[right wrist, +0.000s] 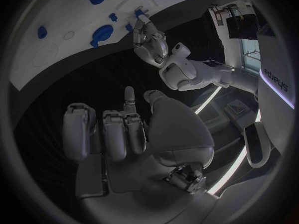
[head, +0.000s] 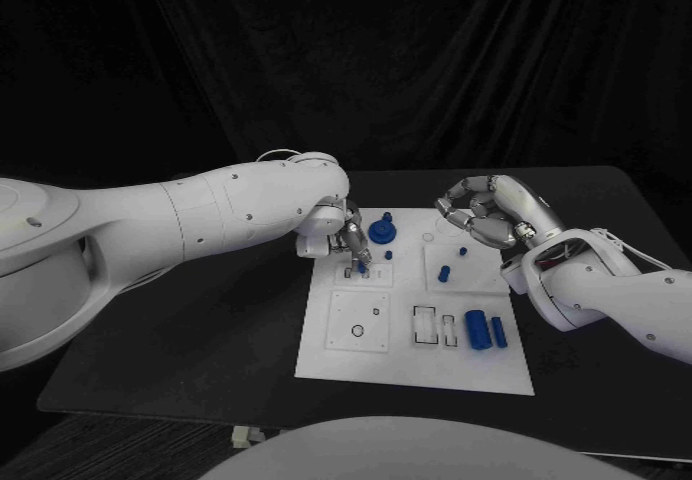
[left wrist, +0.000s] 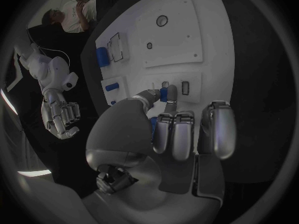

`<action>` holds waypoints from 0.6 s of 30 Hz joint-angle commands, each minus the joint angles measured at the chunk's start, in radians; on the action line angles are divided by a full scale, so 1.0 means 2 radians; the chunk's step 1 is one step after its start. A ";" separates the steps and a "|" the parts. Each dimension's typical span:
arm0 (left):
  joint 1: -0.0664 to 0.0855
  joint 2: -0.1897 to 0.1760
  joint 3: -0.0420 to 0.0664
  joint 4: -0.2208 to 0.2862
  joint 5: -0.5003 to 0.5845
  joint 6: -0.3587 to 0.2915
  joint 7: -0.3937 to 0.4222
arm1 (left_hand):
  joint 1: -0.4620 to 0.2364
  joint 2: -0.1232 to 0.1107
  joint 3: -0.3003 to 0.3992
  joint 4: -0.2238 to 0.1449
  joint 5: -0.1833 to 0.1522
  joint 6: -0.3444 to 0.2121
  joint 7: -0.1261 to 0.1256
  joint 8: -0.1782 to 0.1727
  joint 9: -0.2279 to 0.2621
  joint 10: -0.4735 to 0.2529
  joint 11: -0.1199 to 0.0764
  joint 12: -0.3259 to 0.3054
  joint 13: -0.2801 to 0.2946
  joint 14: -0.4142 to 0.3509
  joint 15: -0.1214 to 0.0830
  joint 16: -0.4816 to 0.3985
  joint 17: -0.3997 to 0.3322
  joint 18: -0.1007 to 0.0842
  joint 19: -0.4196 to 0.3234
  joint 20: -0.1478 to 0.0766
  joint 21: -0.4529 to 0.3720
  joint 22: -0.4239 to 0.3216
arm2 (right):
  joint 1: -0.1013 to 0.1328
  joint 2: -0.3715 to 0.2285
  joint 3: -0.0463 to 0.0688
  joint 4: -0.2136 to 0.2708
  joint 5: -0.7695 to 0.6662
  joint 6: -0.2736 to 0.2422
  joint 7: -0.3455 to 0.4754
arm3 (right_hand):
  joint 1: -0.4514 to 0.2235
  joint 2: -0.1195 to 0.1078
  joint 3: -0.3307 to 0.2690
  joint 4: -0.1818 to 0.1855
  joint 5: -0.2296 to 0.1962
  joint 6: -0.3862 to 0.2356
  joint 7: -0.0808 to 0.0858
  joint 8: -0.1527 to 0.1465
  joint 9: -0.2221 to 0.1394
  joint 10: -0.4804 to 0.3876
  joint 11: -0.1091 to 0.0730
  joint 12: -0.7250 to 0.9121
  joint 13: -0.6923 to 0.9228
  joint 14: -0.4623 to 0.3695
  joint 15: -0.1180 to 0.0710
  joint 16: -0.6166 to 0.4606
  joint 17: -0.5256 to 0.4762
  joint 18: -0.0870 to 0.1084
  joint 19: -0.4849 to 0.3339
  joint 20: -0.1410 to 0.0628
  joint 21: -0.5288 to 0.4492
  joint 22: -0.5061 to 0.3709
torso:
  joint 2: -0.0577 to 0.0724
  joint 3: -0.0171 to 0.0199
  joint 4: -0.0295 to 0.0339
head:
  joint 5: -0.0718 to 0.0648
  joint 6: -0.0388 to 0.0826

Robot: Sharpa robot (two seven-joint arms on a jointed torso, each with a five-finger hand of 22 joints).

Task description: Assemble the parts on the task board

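Carefully, my left hand [head: 346, 238] pinching a small blue part [left wrist: 164, 93] should lower it squarely into the task board [head: 411, 360] slot, right hand [head: 490, 215] curled empty.

We see a matt white task board [head: 325, 365] on the matt black table [head: 188, 350], smooth blue plastic-looking parts [head: 476, 328], glossy silver metallic hands, and dark cloth folds at the frame's top.
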 commanded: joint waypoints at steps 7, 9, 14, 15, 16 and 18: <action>0.001 -0.001 0.000 0.004 0.003 -0.005 -0.015 | 0.000 0.006 0.071 -0.067 0.002 0.007 -0.007 0.003 0.001 0.052 0.001 0.002 0.132 0.052 0.000 0.003 0.132 0.001 0.021 0.001 -0.003 0.101 | -0.001 -0.001 0.000 0.002 -0.007 0.001 -0.010 | 0.007 0.001 0.004 0.000 -0.003 -0.001 -0.001 0.002 -0.001 0.054 -0.002 0.001 0.132 0.053 -0.002 0.001 0.132 0.002 0.005 -0.002 -0.003 0.102 | 0.000 0.0001 0.0001 | -0.001 0.000; 0.001 -0.001 0.000 0.005 0.003 -0.006 -0.014 | 0.000 0.006 0.072 -0.067 0.002 0.007 -0.007 0.003 0.001 0.052 0.001 0.002 0.132 0.052 0.000 0.003 0.132 0.001 0.021 0.001 -0.003 0.100 | -0.001 -0.001 0.000 0.002 -0.007 0.001 -0.010 | 0.007 0.001 0.004 0.000 -0.003 -0.001 -0.001 0.002 -0.001 0.054 -0.002 0.001 0.132 0.053 -0.002 0.001 0.132 0.002 0.005 -0.002 -0.003 0.102 | 0.000 0.0001 0.0000 | -0.001 0.000; 0.001 -0.003 0.000 0.008 0.003 -0.006 -0.013 | 0.000 0.006 0.072 -0.067 0.002 0.007 -0.007 0.003 0.001 0.052 0.001 0.002 0.132 0.052 0.000 0.003 0.132 0.001 0.021 0.001 -0.004 0.100 | -0.001 -0.002 0.000 0.002 -0.007 0.002 -0.011 | 0.007 0.001 0.004 0.000 -0.003 -0.001 -0.001 0.002 -0.001 0.054 -0.002 0.001 0.132 0.053 -0.002 0.001 0.132 0.002 0.005 -0.002 -0.003 0.102 | 0.000 0.0001 0.0000 | -0.001 0.000; 0.001 -0.003 0.000 0.009 0.003 -0.006 -0.013 | 0.000 0.006 0.072 -0.067 0.002 0.007 -0.007 0.003 0.001 0.052 0.001 0.002 0.132 0.052 0.000 0.003 0.132 0.001 0.021 0.001 -0.003 0.100 | -0.001 -0.002 0.000 0.003 -0.007 0.002 -0.011 | 0.007 0.001 0.004 0.000 -0.003 -0.001 -0.001 0.002 -0.001 0.054 -0.002 0.001 0.132 0.053 -0.002 0.001 0.132 0.002 0.005 -0.002 -0.003 0.102 | 0.000 0.0002 0.0000 | -0.001 0.000; 0.001 -0.003 0.000 0.009 0.003 -0.006 -0.013 | 0.000 0.006 0.072 -0.067 0.002 0.007 -0.007 0.003 0.001 0.052 0.001 0.002 0.132 0.052 0.000 0.003 0.132 0.001 0.021 0.001 -0.003 0.100 | -0.001 -0.002 0.000 0.003 -0.007 0.002 -0.011 | 0.007 0.001 0.005 0.000 -0.003 -0.001 -0.001 0.002 -0.001 0.054 -0.002 0.001 0.132 0.053 -0.002 0.001 0.132 0.002 0.005 -0.002 -0.004 0.102 | 0.000 0.0000 -0.0001 | -0.001 0.000; 0.001 -0.004 0.000 0.010 0.003 -0.005 -0.014 | 0.000 0.006 0.072 -0.067 0.002 0.007 -0.007 0.003 0.001 0.052 0.001 0.002 0.132 0.052 0.000 0.003 0.132 0.001 0.021 0.001 -0.003 0.100 | -0.001 -0.002 0.000 0.003 -0.007 0.003 -0.012 | 0.007 0.001 0.005 0.000 -0.003 -0.001 -0.001 0.002 -0.001 0.054 -0.002 0.001 0.132 0.053 -0.002 0.001 0.132 0.002 0.005 -0.002 -0.004 0.102 | 0.000 0.0000 -0.0001 | -0.001 0.000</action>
